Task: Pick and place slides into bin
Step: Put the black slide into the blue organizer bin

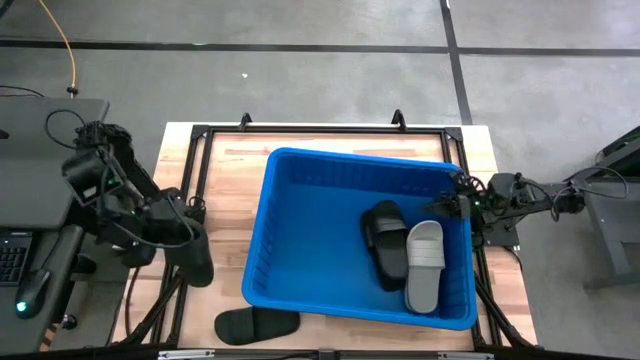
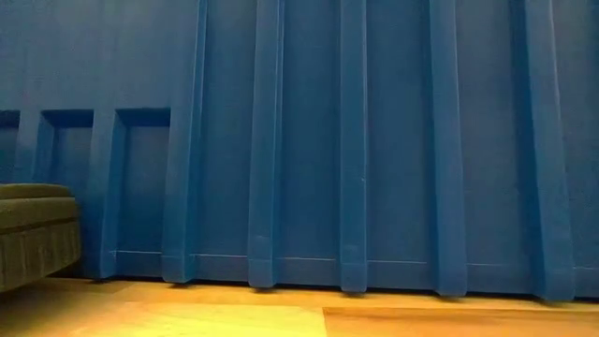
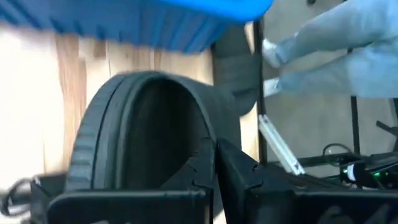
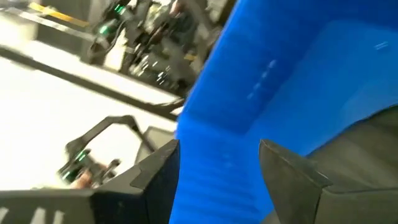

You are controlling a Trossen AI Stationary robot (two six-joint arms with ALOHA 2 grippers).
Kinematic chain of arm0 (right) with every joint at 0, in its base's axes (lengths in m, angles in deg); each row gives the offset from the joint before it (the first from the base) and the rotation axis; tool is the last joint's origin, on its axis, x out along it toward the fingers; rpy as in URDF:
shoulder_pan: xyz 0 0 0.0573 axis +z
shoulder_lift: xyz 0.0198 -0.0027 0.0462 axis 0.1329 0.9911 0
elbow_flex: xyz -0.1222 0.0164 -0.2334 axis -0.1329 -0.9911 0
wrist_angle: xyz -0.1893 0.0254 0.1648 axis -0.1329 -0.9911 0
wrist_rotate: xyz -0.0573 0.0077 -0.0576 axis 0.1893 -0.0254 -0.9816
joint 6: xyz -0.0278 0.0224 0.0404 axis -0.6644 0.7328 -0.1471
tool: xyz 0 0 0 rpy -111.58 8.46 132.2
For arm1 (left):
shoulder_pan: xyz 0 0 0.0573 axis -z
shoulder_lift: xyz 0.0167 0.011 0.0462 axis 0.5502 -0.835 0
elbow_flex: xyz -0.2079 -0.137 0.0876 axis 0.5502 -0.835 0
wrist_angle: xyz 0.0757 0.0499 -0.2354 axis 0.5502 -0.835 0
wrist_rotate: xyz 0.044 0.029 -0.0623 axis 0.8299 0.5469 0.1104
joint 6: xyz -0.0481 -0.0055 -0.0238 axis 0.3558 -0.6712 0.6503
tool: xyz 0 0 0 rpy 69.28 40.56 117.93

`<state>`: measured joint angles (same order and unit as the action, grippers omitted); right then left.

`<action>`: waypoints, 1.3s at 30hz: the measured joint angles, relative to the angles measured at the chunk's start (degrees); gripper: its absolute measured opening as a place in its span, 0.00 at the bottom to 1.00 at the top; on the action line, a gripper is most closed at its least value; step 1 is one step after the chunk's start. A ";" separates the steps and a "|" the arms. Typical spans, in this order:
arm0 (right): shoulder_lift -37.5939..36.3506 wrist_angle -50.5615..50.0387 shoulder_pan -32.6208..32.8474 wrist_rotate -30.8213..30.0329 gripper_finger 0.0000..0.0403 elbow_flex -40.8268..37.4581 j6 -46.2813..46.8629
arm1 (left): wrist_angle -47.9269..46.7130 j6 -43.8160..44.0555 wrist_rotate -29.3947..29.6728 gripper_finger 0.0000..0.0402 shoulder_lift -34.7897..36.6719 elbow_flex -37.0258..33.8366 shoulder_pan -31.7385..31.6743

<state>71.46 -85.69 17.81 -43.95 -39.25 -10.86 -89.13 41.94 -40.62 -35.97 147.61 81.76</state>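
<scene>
The blue bin (image 1: 300, 250) stands on the table's middle, with a black slide (image 1: 384, 243) and a light grey slide (image 1: 424, 266) lying in its right half. Another black slide (image 1: 256, 323) lies on the table by the bin's near left corner; it also shows in the low view (image 2: 36, 234). My left gripper (image 1: 178, 228) is left of the bin, shut on a third black slide (image 1: 197, 258). My right gripper (image 1: 447, 203) is open and empty at the bin's right rim, its fingers (image 4: 158, 177) over the bin's wall (image 4: 230, 106). My left gripper holds the black slide by one side of its arched band (image 3: 210, 152), pinched between the two fingers. The slide (image 3: 143, 137) reaches out beyond the fingers over the wooden table. Whether it is clear of the table, I cannot tell.
A dark metal frame (image 1: 200, 135) runs round the wooden tabletop. A dark desk with a keyboard (image 1: 15, 255) stands left of the table. The bin's ribbed wall (image 2: 346, 140) fills the low view. A pale blurred shape (image 3: 336, 50) shows beyond the table's edge.
</scene>
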 joint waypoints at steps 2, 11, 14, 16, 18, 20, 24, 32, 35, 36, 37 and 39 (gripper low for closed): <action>0.00 0.08 0.00 1.63 0.51 1.34 0.23 | 0.03 -1.98 1.72 0.00 -1.07 3.01 0.00; 0.09 4.50 0.00 0.73 0.51 11.20 -7.87 | 0.53 -8.69 13.05 0.00 -3.80 11.44 0.00; 0.09 8.11 -0.02 0.67 0.51 12.23 -10.81 | 2.20 -9.36 14.07 0.00 -3.77 11.74 -0.04; 0.16 10.10 -0.02 0.55 0.51 12.23 -12.19 | 5.56 -9.52 16.15 0.00 -3.87 11.72 -0.04; 0.70 12.38 -0.02 1.21 0.51 11.92 -12.58 | 10.03 -10.65 18.07 0.00 -4.23 11.69 -0.04; 1.71 14.47 -0.02 3.61 0.51 11.40 -12.62 | 15.67 -13.95 19.53 0.00 -4.35 11.67 -0.04; 4.36 19.79 -0.02 8.94 0.51 11.40 -12.41 | 22.08 -14.94 21.93 0.00 -5.13 11.70 -0.04; 11.00 33.63 0.00 17.46 0.51 11.35 -17.18 | 31.14 -20.47 16.01 0.00 -8.95 11.69 -10.33; 12.81 37.09 0.00 19.01 0.51 11.35 -18.57 | 36.54 -25.87 6.58 0.00 -12.10 11.67 -19.37; 13.15 37.55 0.00 19.40 0.51 11.35 -18.63 | 37.76 -27.65 2.76 0.00 -13.22 11.67 -22.52; 13.34 37.58 0.00 19.54 0.51 11.35 -18.63 | 38.56 -29.25 -1.54 0.00 -14.50 11.67 -25.51; 13.53 37.54 -0.01 19.91 0.51 11.35 -18.62 | 38.68 -31.81 -9.30 0.00 -16.82 11.67 -31.33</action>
<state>84.99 -48.15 17.80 -24.04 -27.89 -29.49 -50.45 10.13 -49.92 -52.79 159.28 50.43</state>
